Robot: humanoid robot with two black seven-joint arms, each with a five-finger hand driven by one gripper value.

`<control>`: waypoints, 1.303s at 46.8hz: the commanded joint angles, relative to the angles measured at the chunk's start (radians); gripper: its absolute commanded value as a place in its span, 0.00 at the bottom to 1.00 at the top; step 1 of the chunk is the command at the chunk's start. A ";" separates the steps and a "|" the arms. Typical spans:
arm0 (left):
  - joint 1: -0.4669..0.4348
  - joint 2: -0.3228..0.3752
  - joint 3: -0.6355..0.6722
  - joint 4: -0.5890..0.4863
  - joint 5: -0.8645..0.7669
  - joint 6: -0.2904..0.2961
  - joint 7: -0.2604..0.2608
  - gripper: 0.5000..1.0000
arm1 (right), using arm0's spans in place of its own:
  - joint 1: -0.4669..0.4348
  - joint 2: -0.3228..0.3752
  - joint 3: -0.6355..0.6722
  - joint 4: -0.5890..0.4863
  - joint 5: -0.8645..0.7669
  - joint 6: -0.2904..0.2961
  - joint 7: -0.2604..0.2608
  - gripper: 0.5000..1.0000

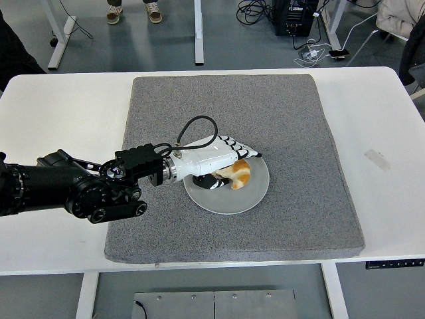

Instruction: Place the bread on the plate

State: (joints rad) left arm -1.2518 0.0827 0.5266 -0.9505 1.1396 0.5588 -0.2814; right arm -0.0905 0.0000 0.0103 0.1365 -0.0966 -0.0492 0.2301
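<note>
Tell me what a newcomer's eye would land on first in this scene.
The eye goes first to the left hand, white with black fingertips, stretched out over the white plate at the middle of the grey mat. Just under its fingers sits the golden-brown bread, resting on the plate. Behind the hand, the bulky black arm reaches in from the left edge across the white table.
</note>
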 commanded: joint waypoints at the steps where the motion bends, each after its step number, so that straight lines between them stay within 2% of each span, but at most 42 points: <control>1: -0.005 0.000 0.003 -0.001 0.000 -0.010 -0.013 0.85 | 0.000 0.000 0.000 0.000 0.000 0.000 0.000 1.00; 10: -0.026 0.003 -0.007 -0.001 -0.009 -0.054 -0.071 0.86 | 0.000 0.000 0.000 0.000 0.000 0.000 0.000 1.00; 21: -0.063 0.032 -0.028 -0.008 -0.021 -0.057 -0.125 0.86 | 0.000 0.000 0.000 0.000 0.000 0.000 0.000 1.00; 32: -0.067 0.103 -0.134 -0.017 -0.021 -0.057 -0.147 0.93 | 0.000 0.000 0.000 0.000 0.000 0.000 0.000 1.00; 42: -0.070 0.153 -0.310 -0.021 -0.047 -0.057 -0.174 0.94 | 0.000 0.000 0.000 0.000 0.000 0.000 0.000 1.00; 52: -0.061 0.196 -0.451 -0.021 -0.171 -0.073 -0.176 0.94 | 0.000 0.000 0.000 0.000 0.000 0.000 0.000 1.00; 61: -0.041 0.200 -0.551 -0.019 -0.414 -0.069 -0.176 0.94 | 0.000 0.000 0.000 0.000 0.000 0.000 0.000 1.00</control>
State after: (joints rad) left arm -1.2998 0.2823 -0.0009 -0.9694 0.7990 0.4872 -0.4575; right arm -0.0905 0.0000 0.0108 0.1367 -0.0966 -0.0491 0.2300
